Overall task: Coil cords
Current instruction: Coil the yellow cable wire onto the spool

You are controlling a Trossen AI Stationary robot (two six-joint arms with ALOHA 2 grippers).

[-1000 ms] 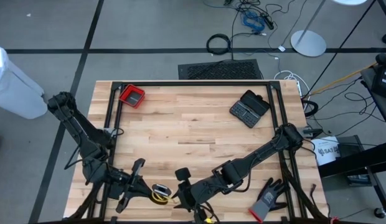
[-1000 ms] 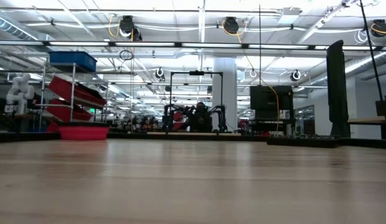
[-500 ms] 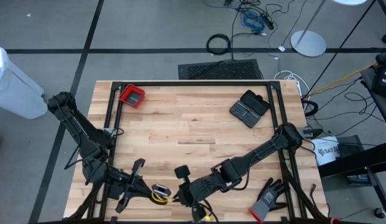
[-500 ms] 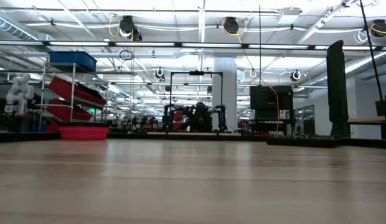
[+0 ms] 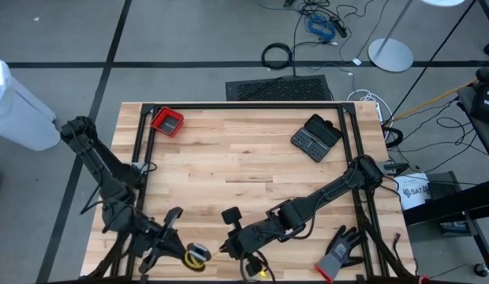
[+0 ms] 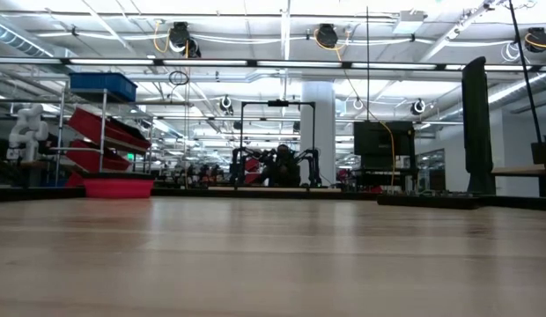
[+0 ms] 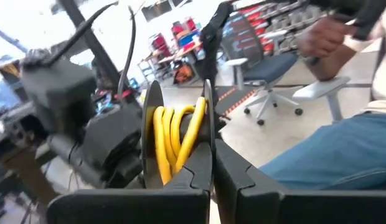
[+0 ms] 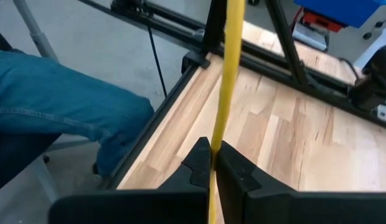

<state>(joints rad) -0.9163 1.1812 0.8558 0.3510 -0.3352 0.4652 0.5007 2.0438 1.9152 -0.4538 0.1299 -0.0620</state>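
The left pincer (image 7: 208,146) gripped the yellow cord's coil (image 7: 174,134) at the near edge of the surface (image 5: 244,166); the right pincer (image 8: 213,163) was pinched shut on the same yellow cord's free run (image 8: 229,68). I reckoned a hard pull from the right could drag loops out of the left's grip, or the taut strand might slip and let the coil spring loose. Only the wrist views showed those grips up close and a seated person's jeans (image 8: 62,106); overhead, the coil (image 5: 199,252) looked tiny. The black cord I couldn't make out.
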